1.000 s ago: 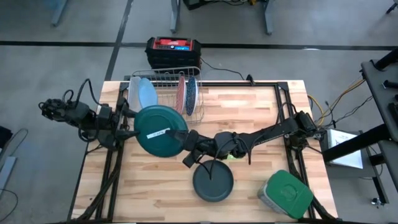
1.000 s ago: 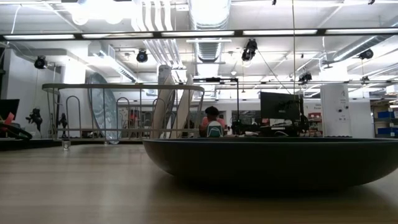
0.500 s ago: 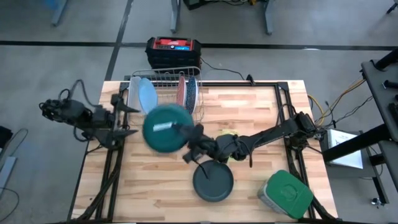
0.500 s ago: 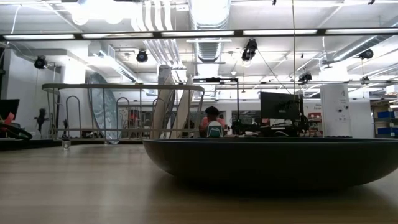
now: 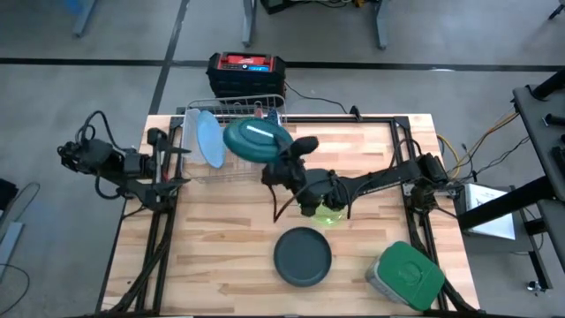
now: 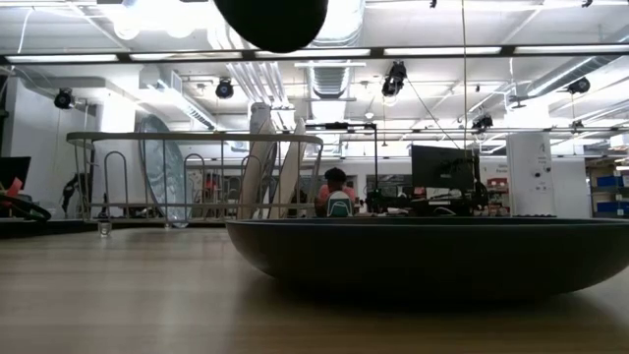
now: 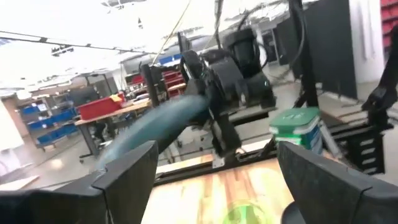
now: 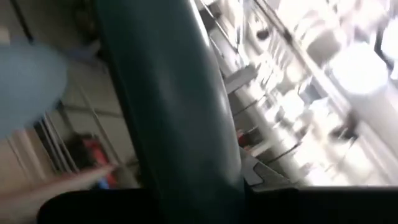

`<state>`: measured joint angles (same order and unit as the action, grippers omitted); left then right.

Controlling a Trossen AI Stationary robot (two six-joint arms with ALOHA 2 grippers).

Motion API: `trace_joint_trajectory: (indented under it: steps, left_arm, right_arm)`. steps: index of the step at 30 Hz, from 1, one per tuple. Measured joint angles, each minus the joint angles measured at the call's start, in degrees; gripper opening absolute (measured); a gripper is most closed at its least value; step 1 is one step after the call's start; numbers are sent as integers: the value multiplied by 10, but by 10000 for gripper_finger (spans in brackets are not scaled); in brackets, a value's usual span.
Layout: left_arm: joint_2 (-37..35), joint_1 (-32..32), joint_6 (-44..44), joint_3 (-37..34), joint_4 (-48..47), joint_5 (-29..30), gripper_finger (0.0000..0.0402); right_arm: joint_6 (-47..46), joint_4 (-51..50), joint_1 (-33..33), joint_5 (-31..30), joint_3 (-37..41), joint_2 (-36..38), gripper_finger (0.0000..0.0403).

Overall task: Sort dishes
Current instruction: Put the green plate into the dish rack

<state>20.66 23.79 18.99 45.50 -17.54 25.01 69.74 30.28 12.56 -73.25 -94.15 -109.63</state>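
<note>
The setup was a pale butcher-block wooden surface (image 5: 221,230) sitting on a grey concrete floor, with a red-and-black box (image 5: 246,69) on the floor past its far edge.

Starting at the left: the left hand (image 5: 177,159) hung at the left edge of the surface, near the rack, with its fingers spread open and nothing between them (the left wrist view showed the wide gap clearly).

Next over, the wire metal rack (image 5: 237,132) sat at the far-left part of the surface, with a light blue round plate (image 5: 208,140) standing on edge in it.

Right above the rack's right half was the dark teal-green round plate (image 5: 256,140), up in the air and tilted. The right hand (image 5: 284,159) was clamped on that plate's rim, the arm stretching in from the right side. In the low view only the plate's dark underside poked in at the top.

Just right of centre, a small lime green dish (image 5: 329,215) peeked out from under the right arm, mostly hidden.

Nearer the front edge lay a dark grey-teal round plate (image 5: 302,256), flat on the surface.

Far right front corner: the square grey container with a green lid (image 5: 406,276).
</note>
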Motion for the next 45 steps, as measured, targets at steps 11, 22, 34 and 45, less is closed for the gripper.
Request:
trace_joint_trajectory:
  steps: [11, 22, 34, 45]
  left_arm:
    - [3, 0, 87, -1, 39, 389, 320]
    - [-9, 0, 153, 42, 165, 462, 320]
    - [-8, 0, 82, 86, 161, 430, 320]
    - [-6, 0, 73, 73, 64, 428, 320]
  right_arm:
    - [-520, -4, -49, 66, 0, 1, 13]
    - [-822, -53, -92, 140, -1, -53, 13]
    - [-889, -53, -95, 59, -14, -110, 13]
    - [-775, -138, -91, -17, -211, -214, 13]
